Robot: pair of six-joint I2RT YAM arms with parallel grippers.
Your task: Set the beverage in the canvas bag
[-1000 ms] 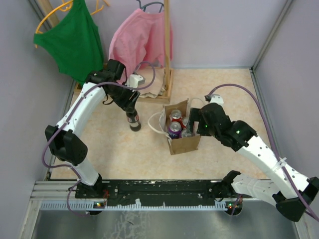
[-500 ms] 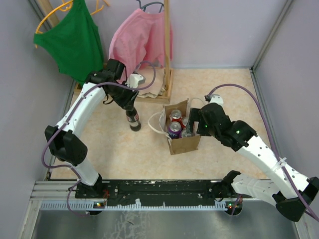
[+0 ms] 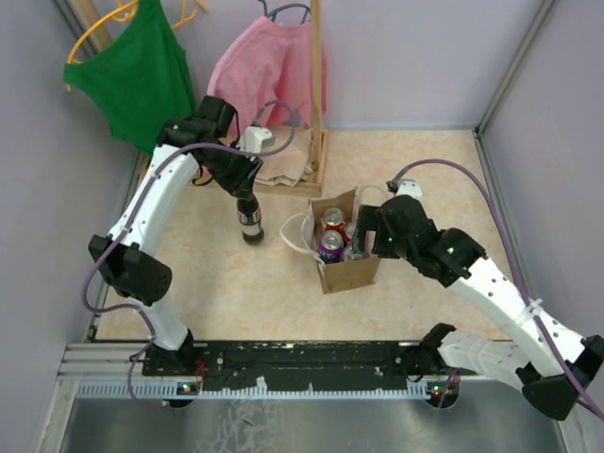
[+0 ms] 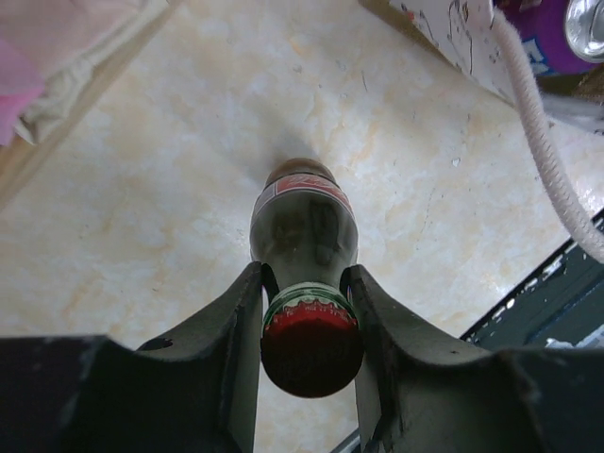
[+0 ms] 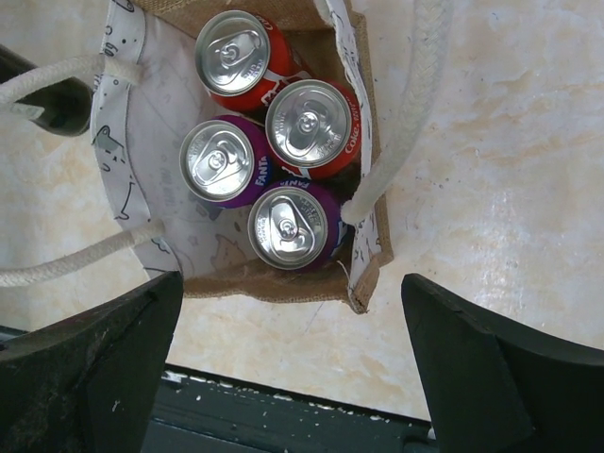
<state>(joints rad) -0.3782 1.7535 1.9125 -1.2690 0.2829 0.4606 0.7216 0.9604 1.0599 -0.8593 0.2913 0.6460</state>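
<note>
Left wrist, jaws now clamping bottle (image 4: pixel 304 225)

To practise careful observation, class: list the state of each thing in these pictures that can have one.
bag, open, upright, holding four cans.
cans, sealed, upright.
bottle, capped, upright, outside the bag.
left pincer, shut on the bottle's neck.
right pincer, open, over the bag.
green top, hanging.
pink top, hanging.
</note>
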